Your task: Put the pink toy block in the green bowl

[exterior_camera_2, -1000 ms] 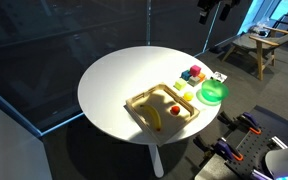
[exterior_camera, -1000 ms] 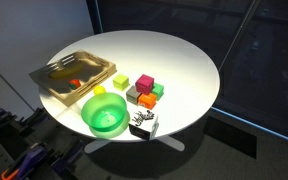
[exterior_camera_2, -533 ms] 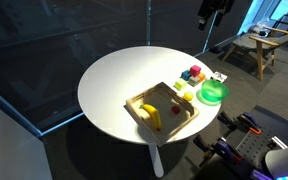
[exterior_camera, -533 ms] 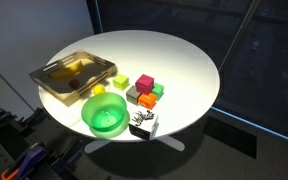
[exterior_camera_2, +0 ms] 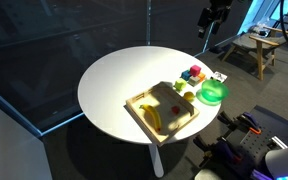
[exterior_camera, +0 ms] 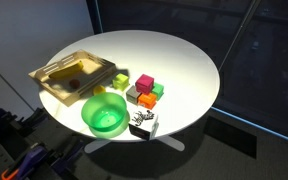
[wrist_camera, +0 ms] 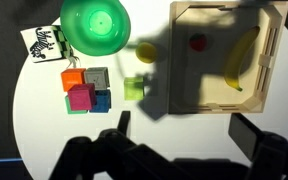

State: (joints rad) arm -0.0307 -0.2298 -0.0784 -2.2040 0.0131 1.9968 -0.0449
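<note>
The pink toy block [wrist_camera: 81,98] is a magenta cube in a tight cluster with an orange, a grey and a blue block. It also shows in both exterior views [exterior_camera: 145,83] [exterior_camera_2: 194,71]. The green bowl [wrist_camera: 72,40] stands just beyond the cluster, near the table edge, and looks empty; it shows in both exterior views [exterior_camera: 92,106] [exterior_camera_2: 213,94]. My gripper [wrist_camera: 189,130] is open and empty. It hangs high above the table [exterior_camera_2: 213,18], far from block and bowl.
A wooden tray [wrist_camera: 276,90] [exterior_camera: 46,84] [exterior_camera_2: 134,106] holds a banana and a small red thing. A yellow-green block [wrist_camera: 134,88] and a yellow piece [wrist_camera: 145,52] lie between tray and cluster. A black-and-white patterned card [wrist_camera: 46,43] lies by the bowl. The round white table [exterior_camera: 174,55] ends close by.
The gripper has shifted slightly up high. The tray and its contents have not moved. The blocks and the bowl have not moved.
</note>
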